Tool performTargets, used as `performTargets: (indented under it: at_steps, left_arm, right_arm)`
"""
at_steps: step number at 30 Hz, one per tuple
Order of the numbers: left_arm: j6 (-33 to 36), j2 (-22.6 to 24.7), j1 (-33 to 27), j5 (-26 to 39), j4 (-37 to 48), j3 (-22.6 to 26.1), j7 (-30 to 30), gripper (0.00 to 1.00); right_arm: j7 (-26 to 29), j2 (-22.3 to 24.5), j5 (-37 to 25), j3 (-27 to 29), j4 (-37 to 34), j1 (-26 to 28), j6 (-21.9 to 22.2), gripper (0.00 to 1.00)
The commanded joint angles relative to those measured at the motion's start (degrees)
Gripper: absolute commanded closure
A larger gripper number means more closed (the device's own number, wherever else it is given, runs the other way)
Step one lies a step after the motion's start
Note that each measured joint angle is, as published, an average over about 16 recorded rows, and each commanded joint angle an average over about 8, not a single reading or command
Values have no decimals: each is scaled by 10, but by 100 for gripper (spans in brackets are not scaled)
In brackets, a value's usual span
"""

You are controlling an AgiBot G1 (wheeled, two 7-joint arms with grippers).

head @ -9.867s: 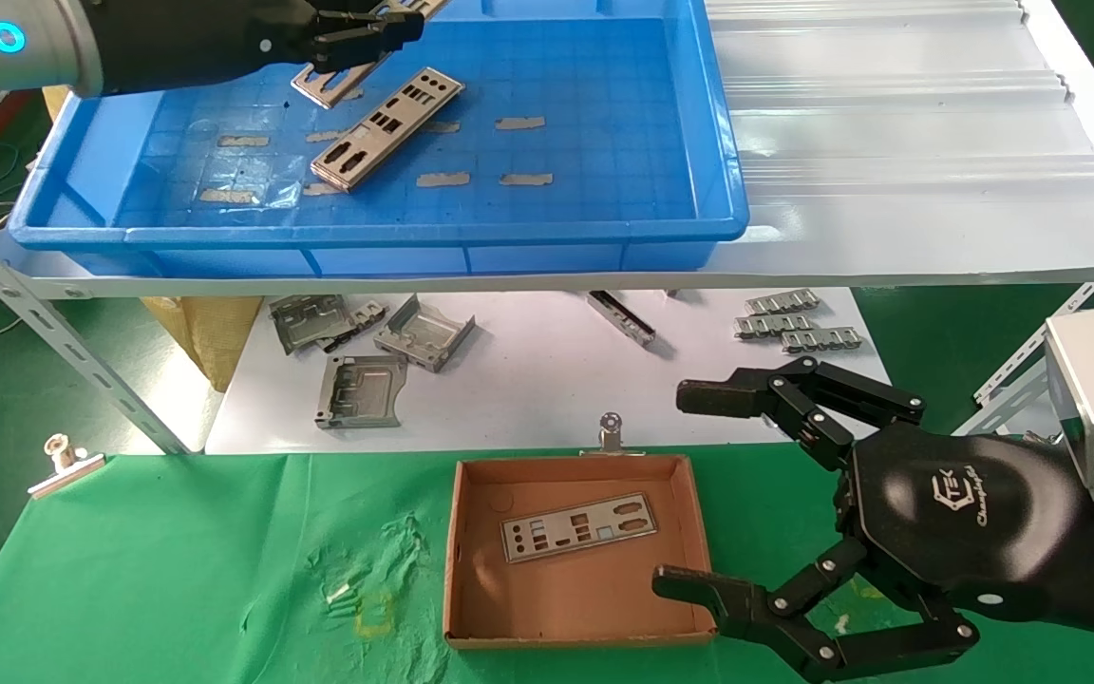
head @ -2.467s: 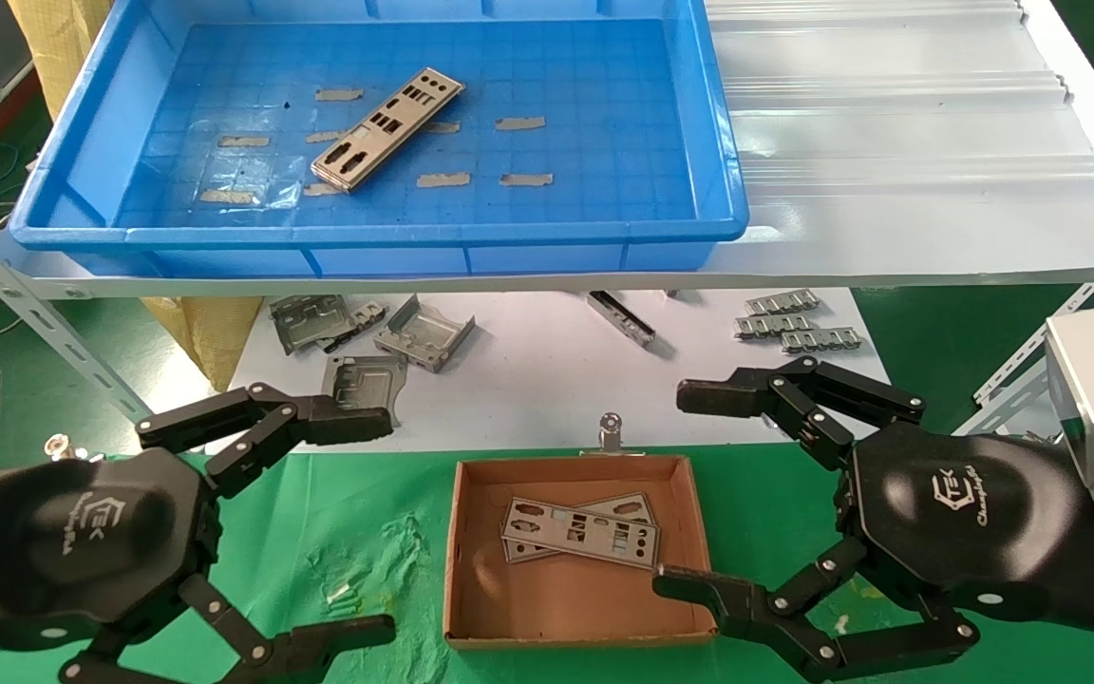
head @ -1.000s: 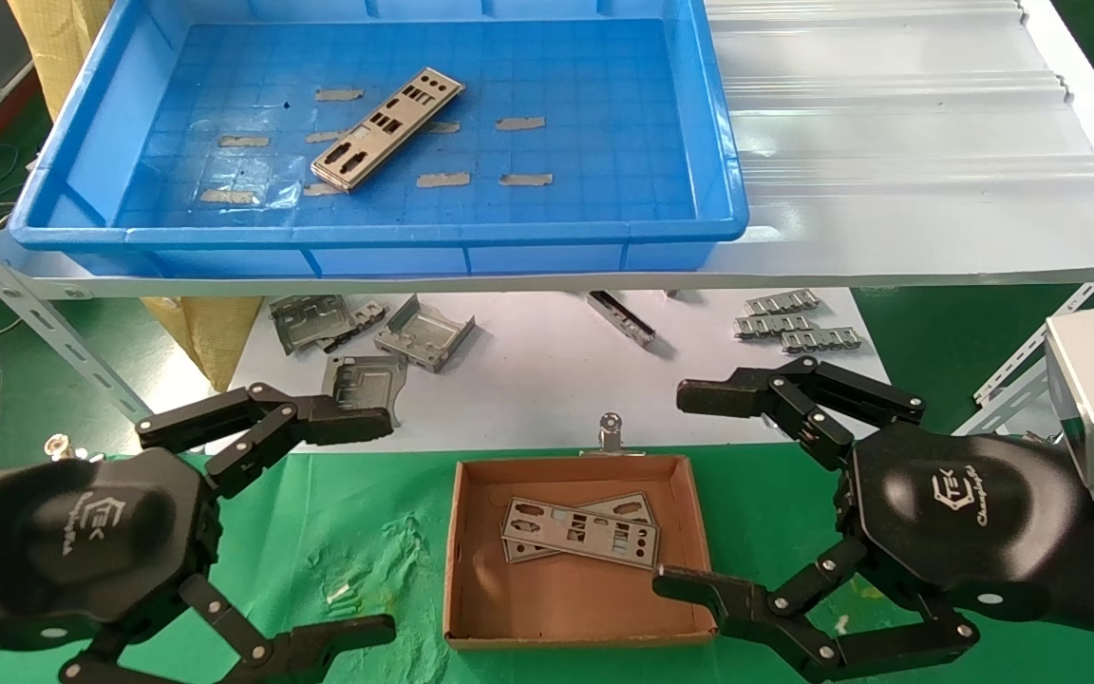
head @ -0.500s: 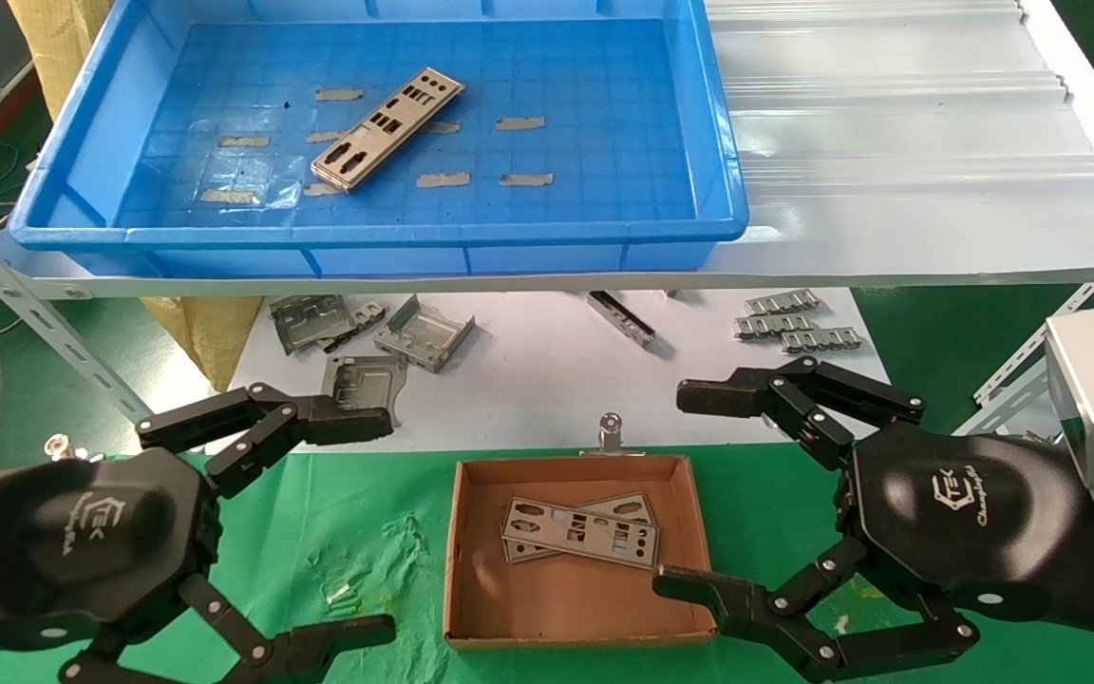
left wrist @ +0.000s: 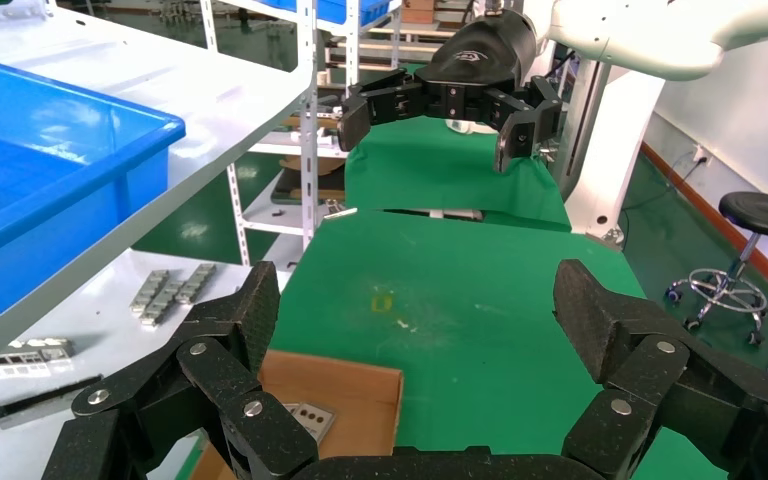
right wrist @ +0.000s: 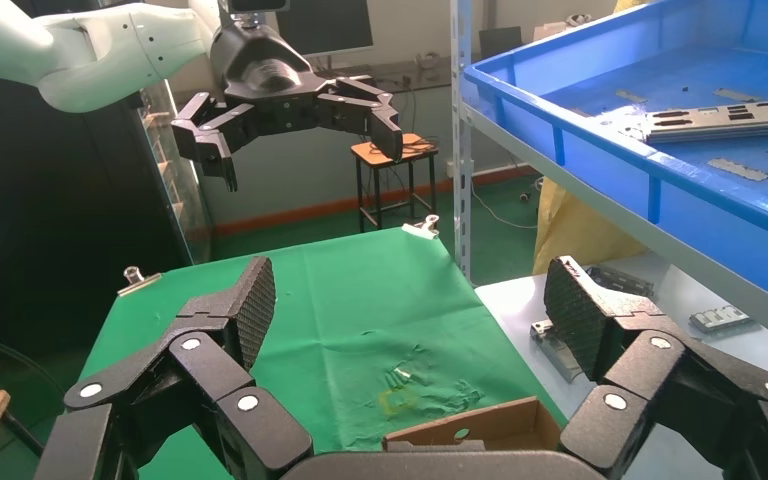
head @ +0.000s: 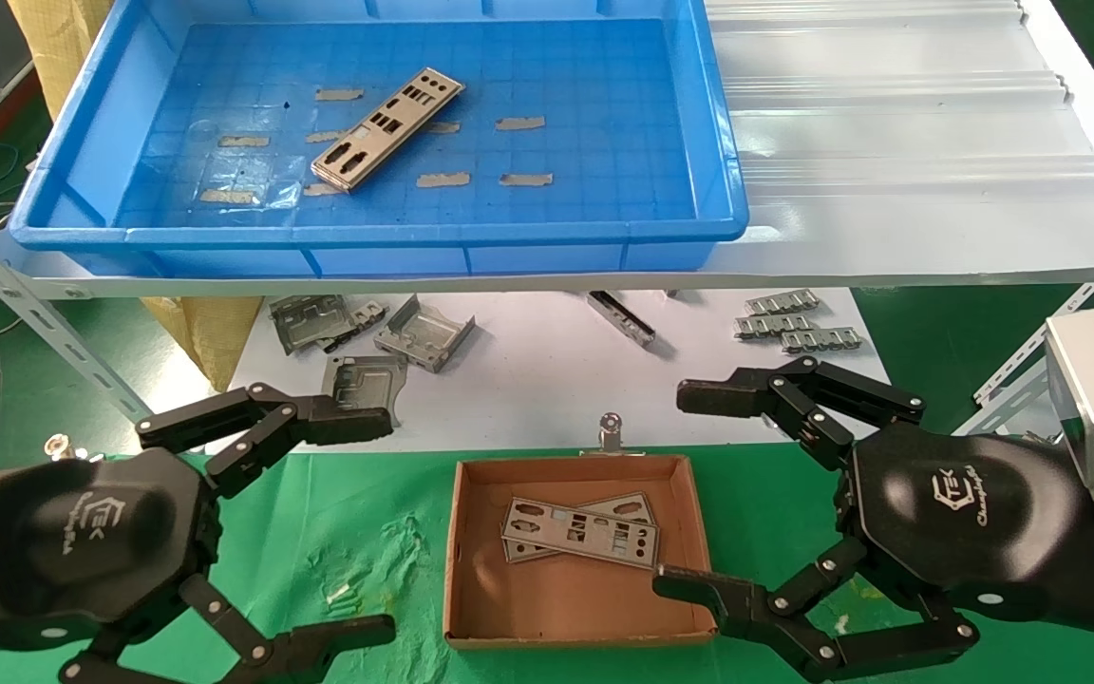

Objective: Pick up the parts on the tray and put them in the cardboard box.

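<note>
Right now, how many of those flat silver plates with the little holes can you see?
3. One plate lies in the blue tray on the shelf. Two more, upper plate and lower plate, lie overlapping in the cardboard box. None appears hidden.

Tray (head: 718, 142) — bright blue, grid-patterned floor, tan tape patches. Parts: silvery metal with dark punched cut-outs, one in the tray (head: 387, 129), two in the cardboard box (head: 577, 532). Cardboard box (head: 457, 570) — plain brown. Cloth (head: 319, 541): green, yellowish smudge. Shelf (head: 889, 142): pale ribbed white. Left gripper (head: 352, 527) and right gripper (head: 689, 489) — matte black with small silver rivets, white logo on casing.
</note>
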Motion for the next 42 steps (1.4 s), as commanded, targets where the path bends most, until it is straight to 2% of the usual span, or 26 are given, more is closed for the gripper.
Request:
performTargets:
  at_steps: [1, 42]
  left_arm:
    - [0, 0, 0, 0, 0, 0, 0, 0]
    - [0, 0, 0, 0, 0, 0, 0, 0]
  right_arm:
    - [0, 0, 0, 0, 0, 0, 0, 0]
    - [0, 0, 0, 0, 0, 0, 0, 0]
